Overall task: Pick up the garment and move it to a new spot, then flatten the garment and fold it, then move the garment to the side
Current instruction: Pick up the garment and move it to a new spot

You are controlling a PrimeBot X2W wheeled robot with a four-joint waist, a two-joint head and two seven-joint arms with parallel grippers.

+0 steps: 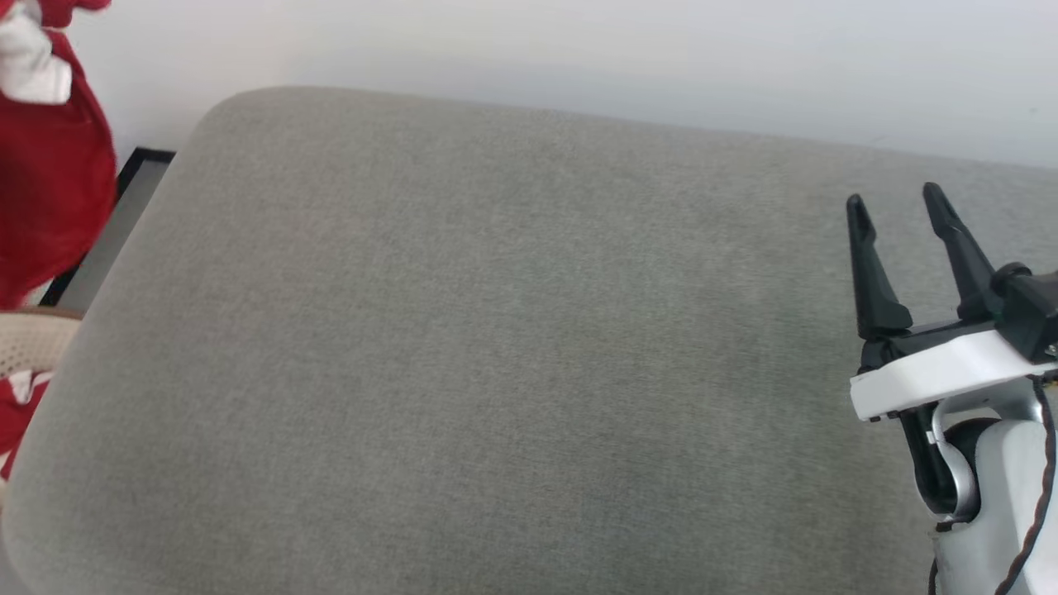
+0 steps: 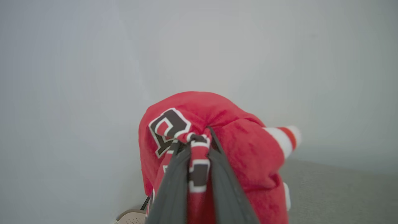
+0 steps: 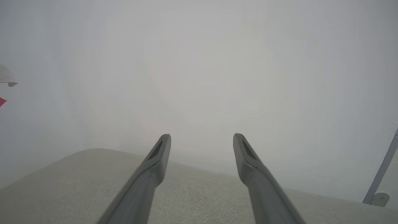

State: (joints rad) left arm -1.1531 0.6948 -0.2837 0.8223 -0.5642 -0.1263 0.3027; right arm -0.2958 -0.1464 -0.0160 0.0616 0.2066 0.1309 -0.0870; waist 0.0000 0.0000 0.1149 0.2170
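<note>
Your left claw (image 2: 199, 134) is pinched tight on the shirt (image 2: 245, 149), with a fold of red cloth and black-and-white lettering squeezed between the two fingers. The shirt hangs bunched in the air in front of the pale wall (image 1: 579, 49), a striped cuff sticking out to one side. From the head view you see it at the far upper left (image 1: 54, 182), off the left edge of the grey cushion (image 1: 496, 330), above a beige perforated basket (image 1: 29, 340). Your right claw (image 1: 893, 198) sits over the cushion's right side, fingers spread wide with nothing between them. The right wrist view shows the same wide gap (image 3: 201, 137).
</note>
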